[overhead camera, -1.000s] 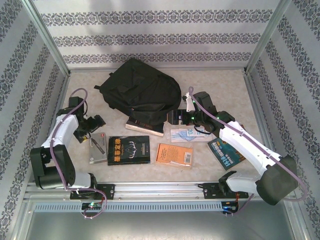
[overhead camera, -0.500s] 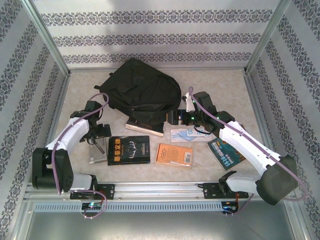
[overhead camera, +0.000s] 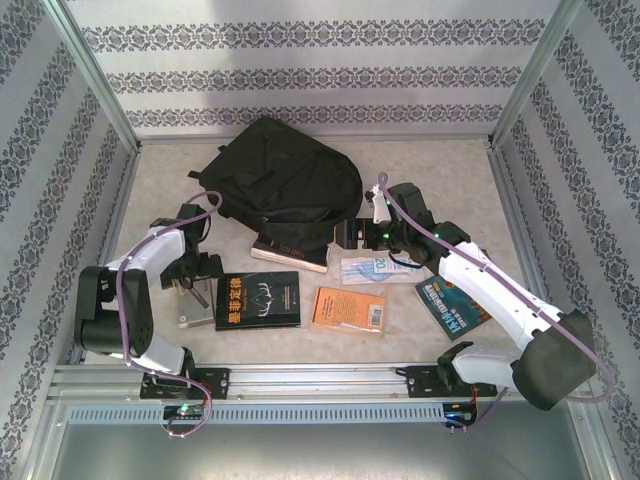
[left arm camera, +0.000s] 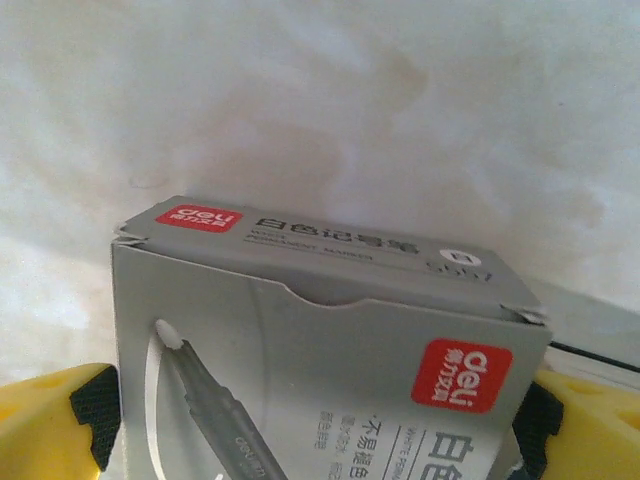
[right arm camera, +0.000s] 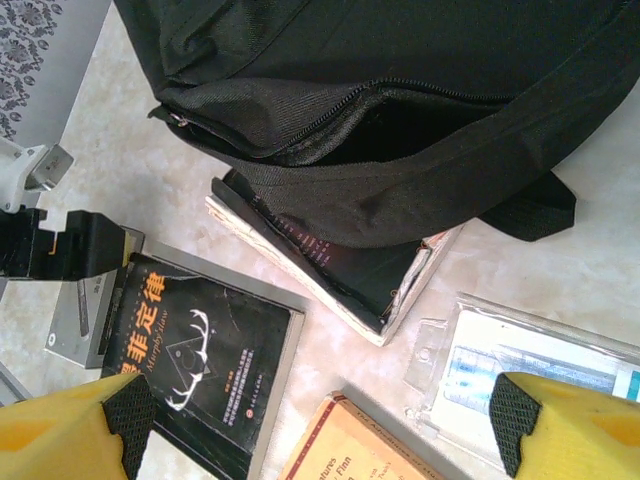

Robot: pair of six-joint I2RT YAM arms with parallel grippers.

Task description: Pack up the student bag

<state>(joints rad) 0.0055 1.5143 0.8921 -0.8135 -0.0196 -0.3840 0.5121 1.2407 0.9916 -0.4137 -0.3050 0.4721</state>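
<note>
Grey marker box (left arm camera: 330, 350), black-covered book (overhead camera: 258, 299), orange book (overhead camera: 349, 309) beside it, clear pouch (overhead camera: 372, 268), blue book (overhead camera: 447, 306)

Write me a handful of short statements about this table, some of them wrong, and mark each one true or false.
1. The large black fabric backpack has a zipper standing open. True.
2. The grey cardboard marker box sits between the left fingers. True.
3. The orange paperback book is inside the backpack. False: it lies on the beige table, out in the open.
4. The right fingers grip the clear plastic pouch. False: they are open with nothing between them, and the pouch lies on the table.
5. A thick black-covered book lies partly under the backpack. True.
</note>
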